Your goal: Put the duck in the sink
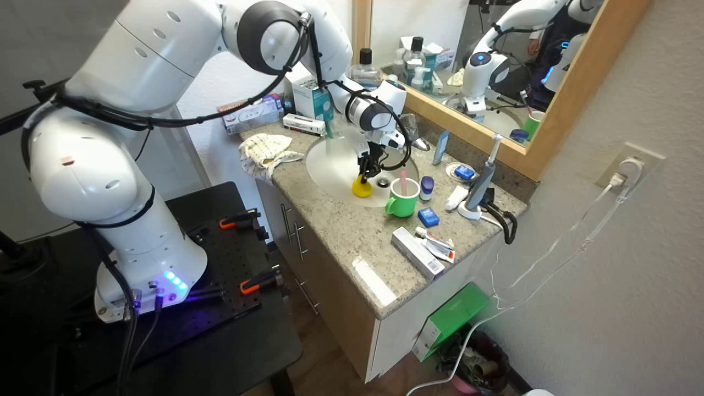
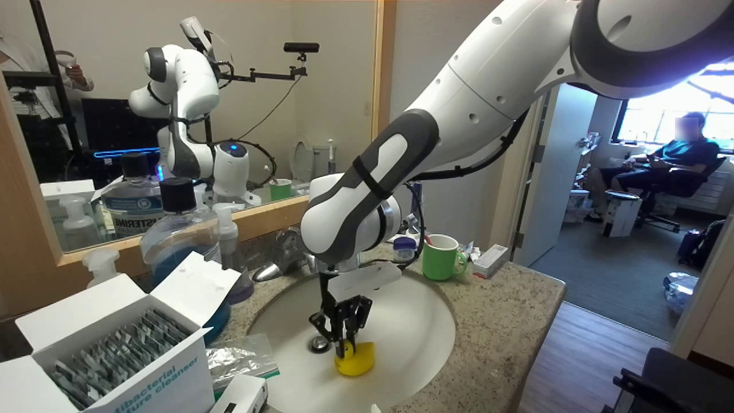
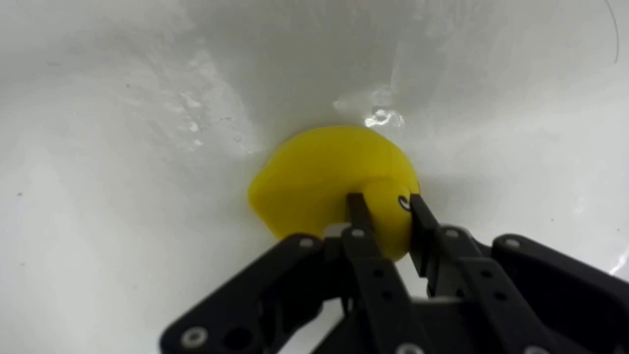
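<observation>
The yellow duck (image 1: 361,188) is inside the round white sink (image 1: 336,170), low over the basin near the drain; I cannot tell if its base touches the surface. The duck (image 2: 359,361) and sink (image 2: 410,327) also show in an exterior view. My gripper (image 2: 346,347) points down into the basin. In the wrist view, the gripper's fingers (image 3: 385,199) are around the duck's head, one finger on each side. The duck's body (image 3: 324,172) sticks out to the left there, with one eye visible. White basin surface (image 3: 123,246) surrounds it. Part of the head is hidden by the fingers.
A chrome faucet (image 2: 284,258) stands at the back rim, close to the arm. A green mug (image 1: 402,205) stands at the rim, with small toiletries near it. An open box (image 2: 143,367) and bottles (image 2: 183,241) stand across the sink. A mirror (image 1: 440,104) is behind.
</observation>
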